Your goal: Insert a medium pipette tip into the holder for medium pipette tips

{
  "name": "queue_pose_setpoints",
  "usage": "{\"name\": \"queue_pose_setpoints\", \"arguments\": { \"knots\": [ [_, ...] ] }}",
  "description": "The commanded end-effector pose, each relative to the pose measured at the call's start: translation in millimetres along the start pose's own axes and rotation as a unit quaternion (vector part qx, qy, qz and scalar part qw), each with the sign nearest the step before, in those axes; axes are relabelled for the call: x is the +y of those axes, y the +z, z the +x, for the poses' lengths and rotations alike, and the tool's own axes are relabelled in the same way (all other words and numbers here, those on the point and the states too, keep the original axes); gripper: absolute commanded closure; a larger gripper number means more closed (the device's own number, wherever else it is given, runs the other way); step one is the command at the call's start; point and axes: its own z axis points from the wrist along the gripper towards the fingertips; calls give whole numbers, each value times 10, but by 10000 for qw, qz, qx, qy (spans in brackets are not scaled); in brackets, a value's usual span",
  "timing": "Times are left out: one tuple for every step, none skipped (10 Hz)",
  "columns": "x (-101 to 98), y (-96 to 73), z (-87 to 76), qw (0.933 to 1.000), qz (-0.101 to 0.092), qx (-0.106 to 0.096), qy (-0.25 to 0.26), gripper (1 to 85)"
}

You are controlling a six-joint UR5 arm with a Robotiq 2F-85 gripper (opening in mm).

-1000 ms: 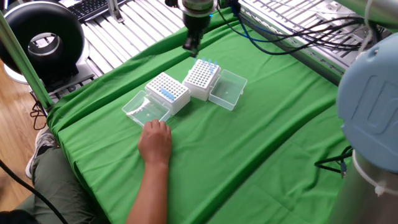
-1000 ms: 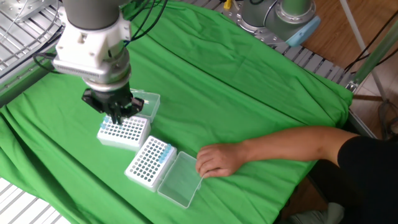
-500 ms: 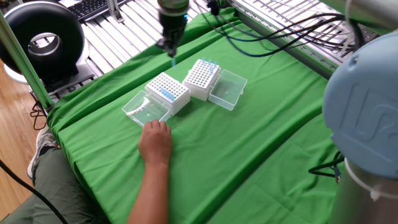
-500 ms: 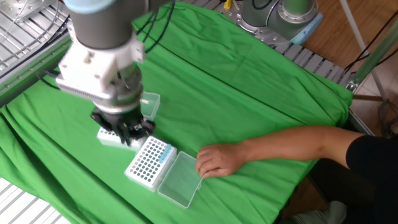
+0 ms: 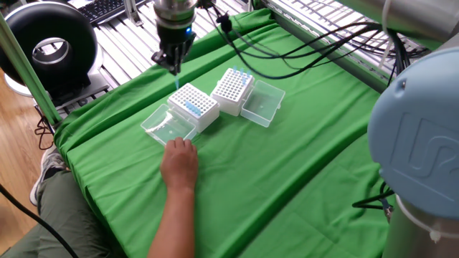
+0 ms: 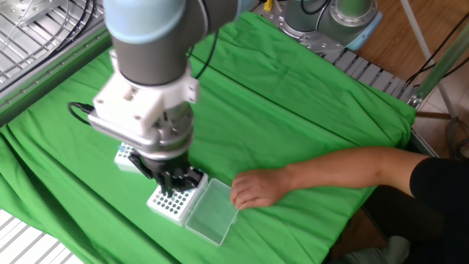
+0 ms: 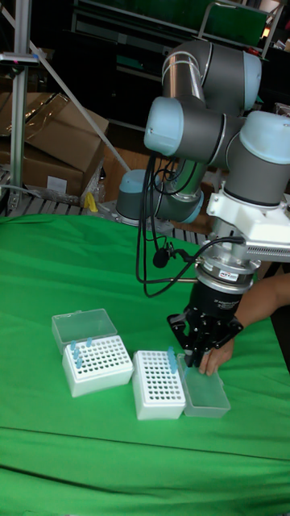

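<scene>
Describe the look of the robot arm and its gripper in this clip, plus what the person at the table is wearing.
The arm has dark grey tubes with pale blue joint caps, a white wrist block, and black cables looping down it. The gripper is black with two short fingers. The person's forearm is bare; a dark short sleeve shows at the frame edge.

fingers (image 7: pixel 193 358) pinch pipette tip (image 7: pixel 171 361) | above nearer holder (image 7: pixel 158 384) | hand (image 7: pixel 216 356) beside lid (image 7: pixel 205 391)
</scene>
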Motion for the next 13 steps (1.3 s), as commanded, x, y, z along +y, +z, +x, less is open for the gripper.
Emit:
{"name": "queue_pose_setpoints", "arguments": {
  "knots": [
    [157, 48, 14, 9996, -137, 22, 243, 847],
    [121, 78, 54, 9996, -106, 59, 245, 847],
    [78, 98, 84, 9997, -79, 81, 225, 847],
    [43, 105, 110, 9997, -54, 109, 205, 847],
    [35, 114, 124, 9997, -63, 115, 206, 847],
    [52, 119, 140, 9996, -66, 130, 237, 847],
    [61, 132, 155, 9996, -59, 139, 251, 847],
    [58, 146, 162, 9996, -51, 133, 250, 847],
    [51, 160, 182, 9996, -36, 136, 248, 847],
    [39, 163, 211, 9996, -24, 154, 246, 847],
    [43, 150, 231, 9995, -21, 178, 245, 847],
    [50, 166, 245, 9995, -13, 179, 252, 847],
    [52, 210, 256, 9996, -6, 142, 251, 847]
  ]
}}
